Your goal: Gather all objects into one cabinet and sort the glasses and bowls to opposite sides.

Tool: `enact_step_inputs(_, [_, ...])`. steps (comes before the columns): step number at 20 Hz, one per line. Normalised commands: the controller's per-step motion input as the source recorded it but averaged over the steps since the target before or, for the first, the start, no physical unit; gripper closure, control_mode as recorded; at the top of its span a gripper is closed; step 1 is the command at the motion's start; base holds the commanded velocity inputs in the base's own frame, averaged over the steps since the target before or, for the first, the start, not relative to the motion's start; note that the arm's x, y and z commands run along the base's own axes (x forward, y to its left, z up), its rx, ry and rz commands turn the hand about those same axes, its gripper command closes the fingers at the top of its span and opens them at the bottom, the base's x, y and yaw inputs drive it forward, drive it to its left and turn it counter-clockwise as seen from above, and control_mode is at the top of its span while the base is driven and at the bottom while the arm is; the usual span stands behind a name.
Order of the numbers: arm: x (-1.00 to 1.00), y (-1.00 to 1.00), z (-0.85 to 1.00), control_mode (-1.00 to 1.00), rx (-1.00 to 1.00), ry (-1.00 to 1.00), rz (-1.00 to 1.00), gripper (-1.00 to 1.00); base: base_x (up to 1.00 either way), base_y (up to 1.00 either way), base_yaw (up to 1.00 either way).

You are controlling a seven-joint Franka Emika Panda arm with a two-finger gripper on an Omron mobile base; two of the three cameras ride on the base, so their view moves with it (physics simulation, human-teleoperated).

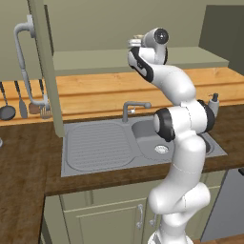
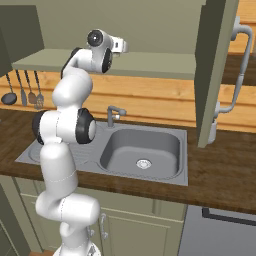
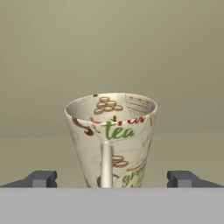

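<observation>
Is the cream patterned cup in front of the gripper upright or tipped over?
Upright: the cream patterned cup stands on the olive cabinet shelf, its open rim facing up, between the open gripper fingertips.

**Cream cup sitting upright on the cabinet shelf**

So the cream speckled cup [image 3: 111, 138] stands upright on the olive-green cabinet's inner shelf [image 3: 188, 153], rim up, mouth open. It's got brown bean-like spots, a green "tea" print and some red lettering, and it tapers toward the base. A pale vertical strip runs down its near side. From the left base camera just a bit of it peeks out by the arm's wrist. The cabinet's [image 2: 212, 70] door hangs open with its long pale-grey tube handle [image 2: 240, 70].
</observation>
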Motion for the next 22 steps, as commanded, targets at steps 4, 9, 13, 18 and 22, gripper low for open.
enact_step_inputs(4, [0.00, 0.00, 0.00, -1.00, 0.00, 0.00, 0.00, -1.00, 0.00, 0.00, 0.00])
enact_step_inputs(9, [0.00, 0.00, 0.00, -1.00, 0.00, 0.00, 0.00, 1.00, 0.00, 0.00, 0.00])
enact_step_inputs(13, [0.00, 0.00, 0.00, -1.00, 0.00, 0.00, 0.00, 1.00, 0.00, 0.00, 0.00])
enact_step_inputs(18, [0.00, 0.00, 0.00, -1.00, 0.00, 0.00, 0.00, 1.00, 0.00, 0.00, 0.00])
enact_step_inputs(22, [-0.06, -0.01, 0.01, -1.00, 0.00, -0.02, 0.00, 1.00, 0.00, 0.00, 0.00])
